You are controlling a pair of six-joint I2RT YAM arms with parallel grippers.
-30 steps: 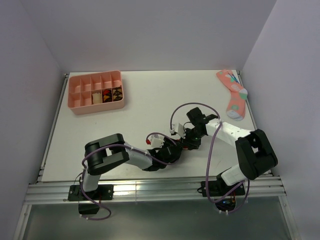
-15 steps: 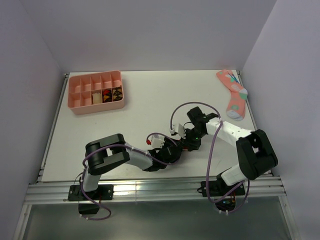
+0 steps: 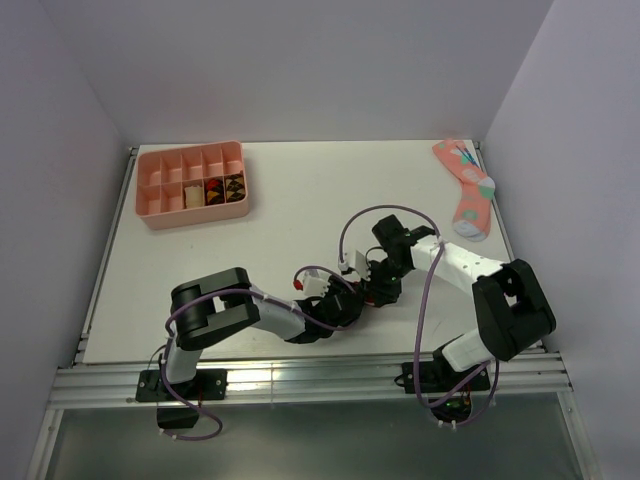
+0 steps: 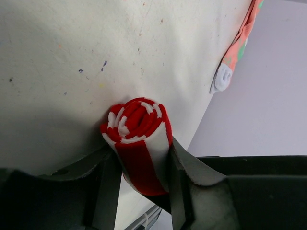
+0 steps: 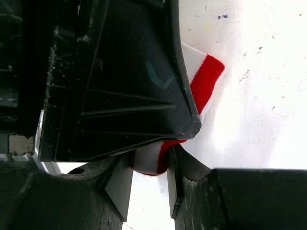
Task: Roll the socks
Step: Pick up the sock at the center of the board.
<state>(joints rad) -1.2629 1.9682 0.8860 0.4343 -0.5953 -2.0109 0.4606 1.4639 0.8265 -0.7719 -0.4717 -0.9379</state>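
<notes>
**Scene layout, referenced to the pink divided tray**

1. The white worktop (image 3: pixel 300 200) carries the pink divided tray (image 3: pixel 190 217) at its far left corner.
2. The left arm (image 3: pixel 215 310) lies near and to the right of the tray. The right arm (image 3: pixel 500 310) stands far to the tray's right, at the near edge.
3. A pink patterned sock (image 3: pixel 465 190) lies flat, level with the tray, at the opposite far corner.
4. The left pincer (image 4: pixel 141 165) and the right pincer (image 5: pixel 147 184) meet well apart from the tray, toward its near right.
5. The left pincer is partly closed. Its two fingers (image 4: pixel 108 172) press the sides of the red-and-white striped sock (image 4: pixel 139 120), which is wound into a tight roll with the spiral end facing outward.
6. The right pincer is closed to a narrow gap on one end of the same roll. The left pincer's housing hides most of that contact.
7. The roll rests against the worktop.
</notes>
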